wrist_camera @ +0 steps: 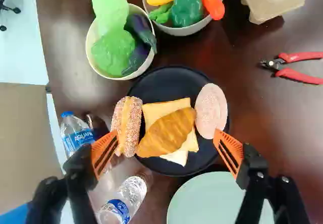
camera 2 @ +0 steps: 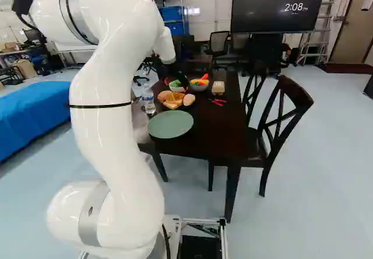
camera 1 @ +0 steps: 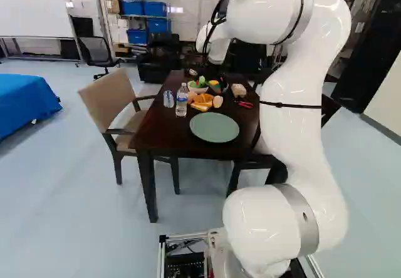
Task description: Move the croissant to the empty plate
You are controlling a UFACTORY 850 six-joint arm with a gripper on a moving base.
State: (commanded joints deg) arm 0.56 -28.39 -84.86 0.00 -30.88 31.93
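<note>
One croissant (wrist_camera: 167,132) lies just ahead of the wide-open gripper (camera 2: 177,77).

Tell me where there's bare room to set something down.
The widest bare patch of the table lies right of the green plate in the right base view, nearer than the red-handled pliers. Another lies between the black plate and those pliers. The green plate is bare too. Crowded: around the bowls and water bottle.
</note>
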